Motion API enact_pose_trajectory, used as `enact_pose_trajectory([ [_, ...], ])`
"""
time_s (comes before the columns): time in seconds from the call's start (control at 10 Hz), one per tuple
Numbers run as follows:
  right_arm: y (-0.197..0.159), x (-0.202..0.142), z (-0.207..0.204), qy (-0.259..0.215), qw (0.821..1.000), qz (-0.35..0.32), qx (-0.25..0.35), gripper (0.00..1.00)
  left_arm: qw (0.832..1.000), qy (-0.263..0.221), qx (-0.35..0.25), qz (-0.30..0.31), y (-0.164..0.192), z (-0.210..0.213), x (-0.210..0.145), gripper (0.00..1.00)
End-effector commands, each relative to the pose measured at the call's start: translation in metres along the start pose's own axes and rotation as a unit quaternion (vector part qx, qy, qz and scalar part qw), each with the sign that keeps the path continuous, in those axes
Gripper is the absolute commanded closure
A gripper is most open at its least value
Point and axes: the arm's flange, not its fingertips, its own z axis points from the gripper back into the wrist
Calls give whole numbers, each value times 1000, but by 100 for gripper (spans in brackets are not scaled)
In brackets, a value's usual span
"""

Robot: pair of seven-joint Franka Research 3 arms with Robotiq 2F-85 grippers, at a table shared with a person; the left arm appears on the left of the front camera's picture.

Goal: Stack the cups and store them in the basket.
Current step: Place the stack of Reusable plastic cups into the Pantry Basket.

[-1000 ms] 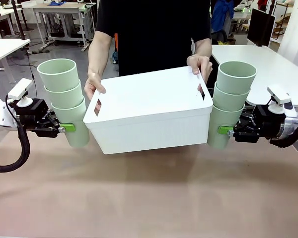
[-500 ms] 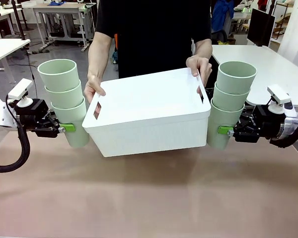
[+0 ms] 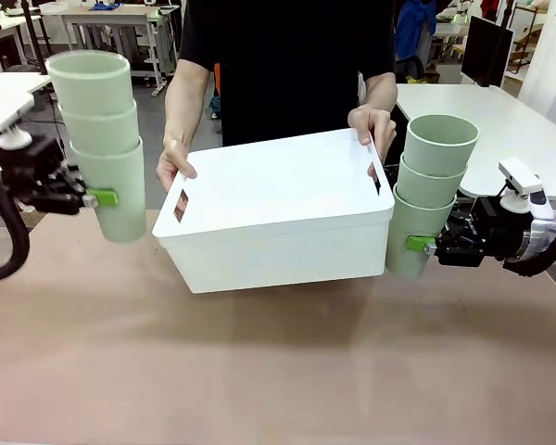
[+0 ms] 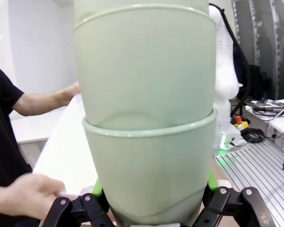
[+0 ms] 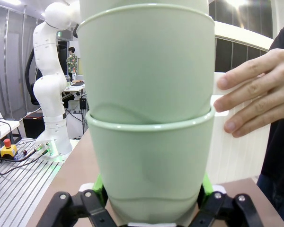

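My left gripper point(image 3: 100, 197) is shut on the bottom cup of a stack of three pale green cups point(image 3: 100, 130), held upright above the table's left side, left of the basket. My right gripper point(image 3: 419, 244) is shut on the bottom cup of a second stack of three point(image 3: 432, 190), close against the basket's right end. A person's hands point(image 3: 173, 163) hold the white basket point(image 3: 278, 227) by both ends, between the stacks. In the left wrist view the cups point(image 4: 146, 118) sit between green pads point(image 4: 97, 188). In the right wrist view the cups point(image 5: 149, 118) stand beside the basket point(image 5: 232, 156).
The person stands at the far side of the brown table point(image 3: 278, 371), a hand point(image 5: 255, 94) on the basket's right end and the other hand point(image 4: 33, 194) at its left end. A white table point(image 3: 500, 120) stands behind on the right.
My left arm has lifted its stack of cups and drawn it left, away from the basket. The person has tilted and lowered the basket a little. The right arm has stayed in place.
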Motion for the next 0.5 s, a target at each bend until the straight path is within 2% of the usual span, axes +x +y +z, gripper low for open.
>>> enact_pose_trajectory([
  [0.0,0,3,-1,0,1000,6,1,13,998,52,0,29,4,-6,51,13],
  [0.2,0,3,-1,0,1000,6,1,13,990,133,14,52,11,-31,95,13],
  [0.4,0,3,-1,0,1000,6,1,13,973,221,34,62,21,-72,127,13],
])
